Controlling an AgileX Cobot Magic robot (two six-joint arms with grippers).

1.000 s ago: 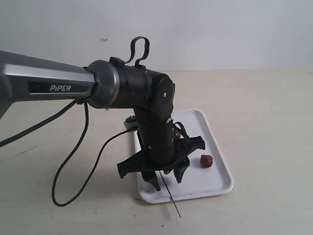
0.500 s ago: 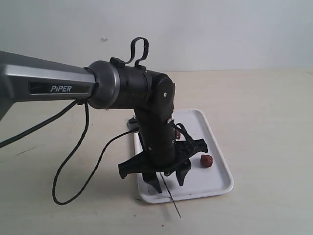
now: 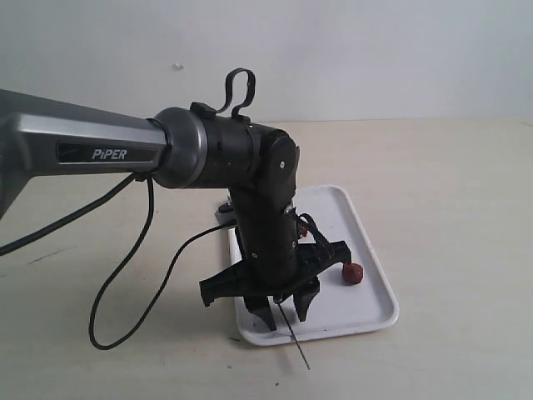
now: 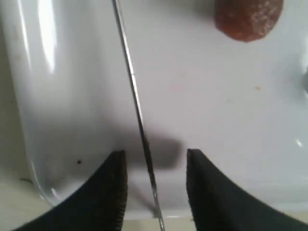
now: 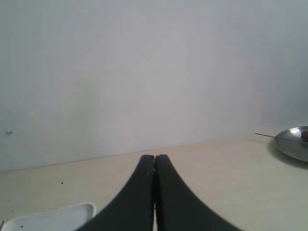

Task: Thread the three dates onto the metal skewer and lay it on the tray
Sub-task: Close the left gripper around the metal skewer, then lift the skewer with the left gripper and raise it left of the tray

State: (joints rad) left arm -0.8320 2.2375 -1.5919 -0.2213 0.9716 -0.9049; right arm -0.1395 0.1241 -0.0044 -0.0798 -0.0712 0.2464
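**Skewer** (image 4: 136, 103): thin, straight grey metal rod. It lies flat across the near end of the tray (image 3: 358, 304), with its tip overhanging the tray's near rim above the table (image 3: 450, 192). Judged light, stiff, slick and apt to roll; best pinched at mid-length, squarely across the rod.

**Left jaws:** black and tapered, pointing down over the tray's near end. They stand moderately apart with the skewer running between them, and neither is seen to touch it.

**Tray:** glossy white rectangle with rounded corners and a low rim.

**Dates** (image 3: 354, 273): two in view, wrinkled reddish-brown lumps. One lies loose on the tray near its right rim, the other partly hidden behind the left gripper. Judged soft, tacky and easily squashed; hold by the sides. The third is not discernible.

**Right jaws:** pressed together and empty, raised apart from the tray, one corner of which shows below them.
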